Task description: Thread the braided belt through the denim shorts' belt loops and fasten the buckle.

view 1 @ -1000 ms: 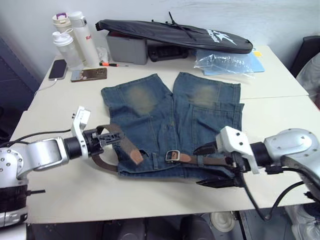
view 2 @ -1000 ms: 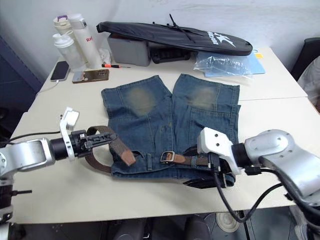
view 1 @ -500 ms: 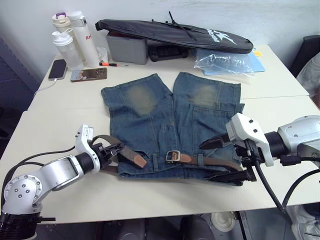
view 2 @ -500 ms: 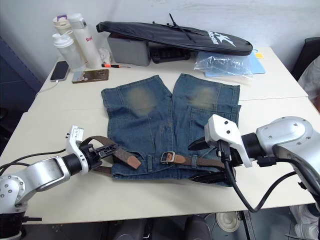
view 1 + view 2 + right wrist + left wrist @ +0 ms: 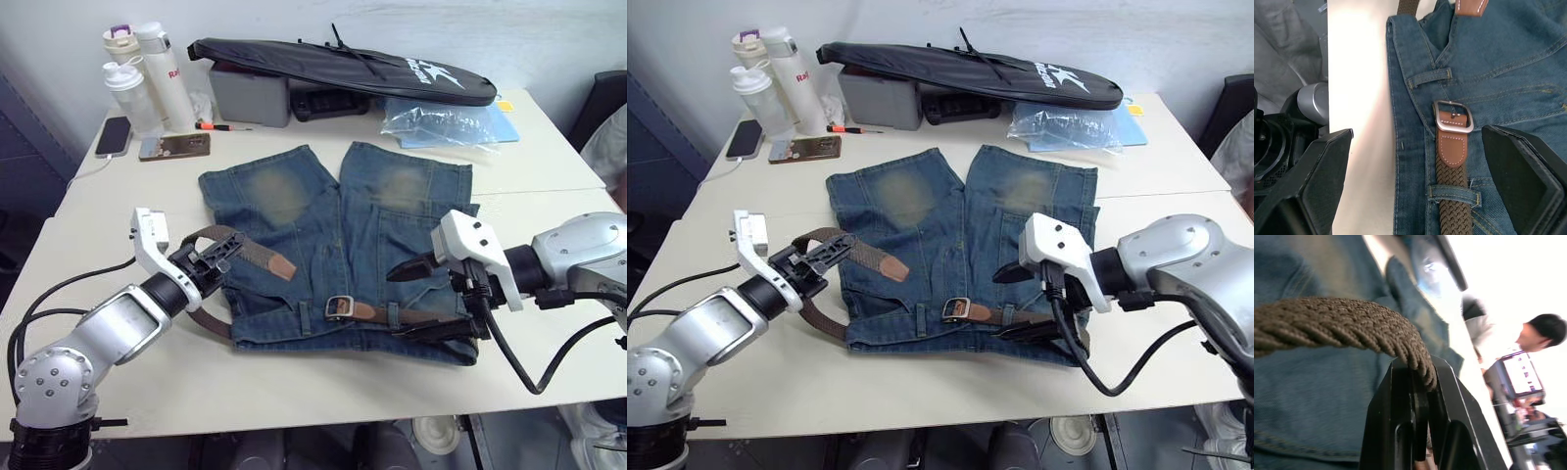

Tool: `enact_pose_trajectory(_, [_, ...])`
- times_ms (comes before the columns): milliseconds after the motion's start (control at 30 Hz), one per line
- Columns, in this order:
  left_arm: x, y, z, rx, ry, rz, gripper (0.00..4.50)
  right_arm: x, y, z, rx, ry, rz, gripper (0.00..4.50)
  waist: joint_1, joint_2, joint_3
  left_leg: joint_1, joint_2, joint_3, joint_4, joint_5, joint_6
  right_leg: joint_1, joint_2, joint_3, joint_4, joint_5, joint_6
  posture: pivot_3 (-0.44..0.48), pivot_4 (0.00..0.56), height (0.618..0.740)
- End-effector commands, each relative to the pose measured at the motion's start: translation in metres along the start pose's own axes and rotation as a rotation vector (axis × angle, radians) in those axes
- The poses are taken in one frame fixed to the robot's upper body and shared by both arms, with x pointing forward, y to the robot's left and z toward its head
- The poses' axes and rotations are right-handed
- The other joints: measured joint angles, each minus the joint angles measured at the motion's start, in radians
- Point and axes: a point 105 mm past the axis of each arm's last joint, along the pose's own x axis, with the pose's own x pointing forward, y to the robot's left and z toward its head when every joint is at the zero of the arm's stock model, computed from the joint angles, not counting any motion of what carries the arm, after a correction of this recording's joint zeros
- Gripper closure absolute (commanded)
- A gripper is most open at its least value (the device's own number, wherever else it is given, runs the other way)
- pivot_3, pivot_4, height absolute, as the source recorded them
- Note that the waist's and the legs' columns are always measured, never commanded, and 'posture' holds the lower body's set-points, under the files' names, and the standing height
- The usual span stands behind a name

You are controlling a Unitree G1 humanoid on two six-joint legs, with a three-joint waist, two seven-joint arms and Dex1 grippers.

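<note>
right now the braided belt (image 5: 411, 315) is lying along the waistband of the denim shorts (image 5: 333, 245), which are spread flat on the table (image 5: 549, 220), waistband toward us. the buckle (image 5: 1453, 117) is sitting near the middle of the waistband, with one of the belt loops (image 5: 1454, 194) wrapping the strap just behind it and another loop (image 5: 1429, 78) lying empty ahead of it.

we are pinching the free, woven end of the belt in our left end effector (image 5: 211, 259), fingers pressed together on the strap. compared with a moment ago, we are holding that end higher and further over the left leg of the shorts, so the tan leather tip (image 5: 279, 265) is now resting on the denim rather than hanging by the waistband. we judge this is taking up slack and lining the tip toward the buckle; the buckle is not yet fastened.

our right end effector (image 5: 431, 299) is hovering spread wide over the waistband on the right, holding nothing, and it has drawn back slightly from the belt.

further out, the pale table is carrying a black bag (image 5: 343, 64), a grey box (image 5: 250, 93), a clear plastic bag (image 5: 446, 122), two phones (image 5: 174, 146), and bottles (image 5: 147, 73). in the left wrist view a person (image 5: 1542, 333) is sitting beyond the table.
</note>
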Motion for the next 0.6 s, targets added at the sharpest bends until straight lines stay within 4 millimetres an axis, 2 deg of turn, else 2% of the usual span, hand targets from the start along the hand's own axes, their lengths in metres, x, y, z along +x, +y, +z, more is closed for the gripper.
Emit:
enact_pose_trajectory(33, [-0.002, -0.009, -0.016, 0.078, 0.031, -0.003, 4.50, -0.003, -0.005, 0.005, -0.040, 0.012, -0.031, 0.02, 0.000, -0.001, 0.001, 0.000, 0.000, 0.000, 0.000, 0.000, 0.000, 0.000, 0.000, 0.000, 0.000, 0.000, 0.000, 0.000, 0.150, 0.652])
enact_pose_trajectory(433, [-0.008, 0.003, -0.025, 0.220, 0.077, 0.085, 4.50, 0.002, -0.010, 0.001, -0.045, 0.023, -0.028, 0.02, -0.001, 0.000, 0.001, 0.000, 0.001, 0.000, 0.000, -0.001, -0.001, 0.000, 0.002, 0.001, 0.000, 0.000, -0.001, 0.000, 0.150, 0.652])
enact_pose_trajectory(600, [-0.008, 0.001, -0.032, 0.241, 0.100, 0.082, 4.50, 0.003, -0.012, 0.000, -0.043, 0.026, -0.039, 0.02, -0.001, 0.000, 0.001, 0.000, 0.001, 0.000, 0.000, -0.001, -0.001, 0.000, 0.002, 0.001, 0.000, 0.000, -0.001, 0.000, 0.150, 0.652])
